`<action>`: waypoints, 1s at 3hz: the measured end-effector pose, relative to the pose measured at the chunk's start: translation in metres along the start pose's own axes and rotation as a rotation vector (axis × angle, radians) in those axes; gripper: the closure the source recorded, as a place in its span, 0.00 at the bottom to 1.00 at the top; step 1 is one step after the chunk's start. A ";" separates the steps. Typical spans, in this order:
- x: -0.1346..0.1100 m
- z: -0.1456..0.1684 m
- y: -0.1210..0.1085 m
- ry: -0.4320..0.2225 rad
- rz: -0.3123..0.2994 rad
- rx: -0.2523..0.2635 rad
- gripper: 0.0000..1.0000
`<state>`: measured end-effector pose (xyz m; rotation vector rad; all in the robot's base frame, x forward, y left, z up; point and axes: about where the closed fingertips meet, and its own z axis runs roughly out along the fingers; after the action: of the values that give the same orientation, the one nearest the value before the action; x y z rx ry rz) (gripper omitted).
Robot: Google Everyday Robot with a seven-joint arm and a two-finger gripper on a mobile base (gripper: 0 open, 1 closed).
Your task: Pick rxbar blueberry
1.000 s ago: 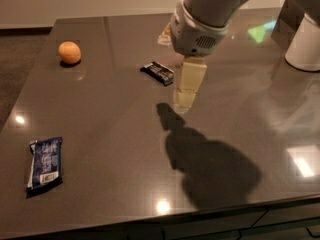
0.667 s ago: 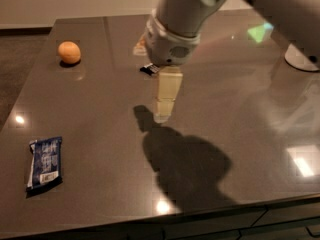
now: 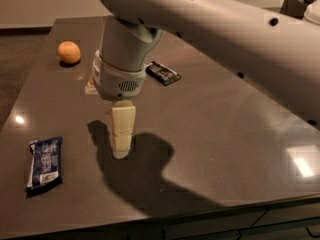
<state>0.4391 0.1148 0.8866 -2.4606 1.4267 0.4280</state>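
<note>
**A:** What's on the table, left to right?

**B:** Far left, near the front edge: rxbar blueberry. It lies flat in a dark blue wrapper, pale label at the near end, long side running roughly front to back.

**A:** Behind it?

**B:** Orange at the back-left, well apart from the bar. Right of that, a tan part of my own hand pokes out from behind the wrist. It's mostly hidden.

**A:** Gripper?

**B:** Gripper points down at a slant, right of the blue bar and well apart from it. The tip is low over the tabletop, above its own shadow. It's not touching the surface. Can't tell if it's open or closed: only one pale edge faces the camera.

**A:** Further right?

**B:** Small black-wrapped bar, flat, behind and right of the wrist. The arm spans from top centre to the right edge. There's a white rounded object in the top-right corner, cut off.
</note>
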 end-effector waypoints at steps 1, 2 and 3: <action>-0.030 0.024 -0.002 -0.042 -0.072 -0.054 0.00; -0.055 0.046 -0.001 -0.074 -0.128 -0.086 0.00; -0.072 0.065 0.000 -0.097 -0.155 -0.103 0.00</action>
<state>0.3971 0.1954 0.8544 -2.5696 1.1937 0.5915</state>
